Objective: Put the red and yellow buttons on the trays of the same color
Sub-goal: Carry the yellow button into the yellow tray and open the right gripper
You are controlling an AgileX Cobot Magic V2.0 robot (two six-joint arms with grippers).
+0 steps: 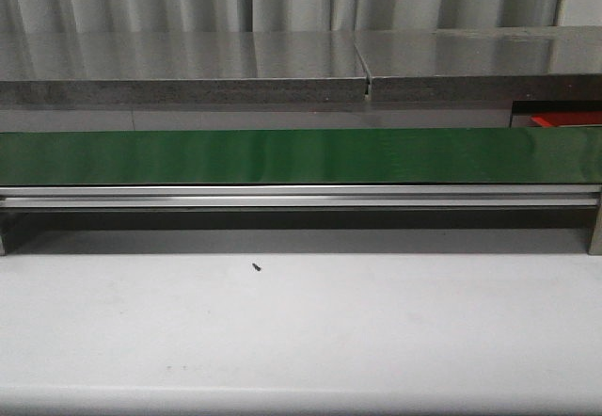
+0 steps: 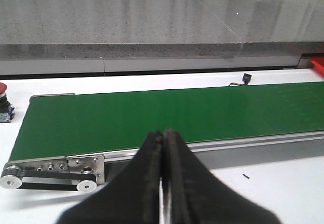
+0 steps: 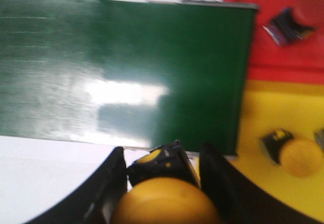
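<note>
Yellow button (image 3: 164, 196) sits closest to the right wrist camera, its domed cap filling the gap between the right gripper (image 3: 163, 183) fingers, with its black switch body just beyond the cap. Jaws on that side stand partly spread and clamp the button from both flanks. Picture is blurred, so the contact lines are not sharp.

Past the held button: green conveyor belt (image 3: 121, 67), and beside the belt's end the yellow tray (image 3: 283, 112) with the red tray (image 3: 304, 57) adjoining it. One yellow button (image 3: 296, 155) already lies in the yellow tray; dark button bodies (image 3: 286, 26) lie in the red tray.

Left gripper (image 2: 164, 183): jaws pressed together, holding nothing, poised over the near edge of the belt. A red button (image 2: 4, 100) stands on the white surface (image 2: 283, 193) just off the belt's far end, apart from any tray.

Front view shows only the belt, bare surface and part of the red tray behind the belt at right; neither arm appears there.

Risks, as judgement:
- Held button is over the belt edge and white surface, not yet over yellow. Releasing now would drop it short of the tray.
- Cap is round and smooth; a grip on the dome rather than the body could let it squirt out during travel.
- Trays abut, so overshoot could put it on red.
- Landing on the button already in the tray could send it rolling.
- Red button remains unsorted, on the left arm's side and well away from the red tray.
</note>
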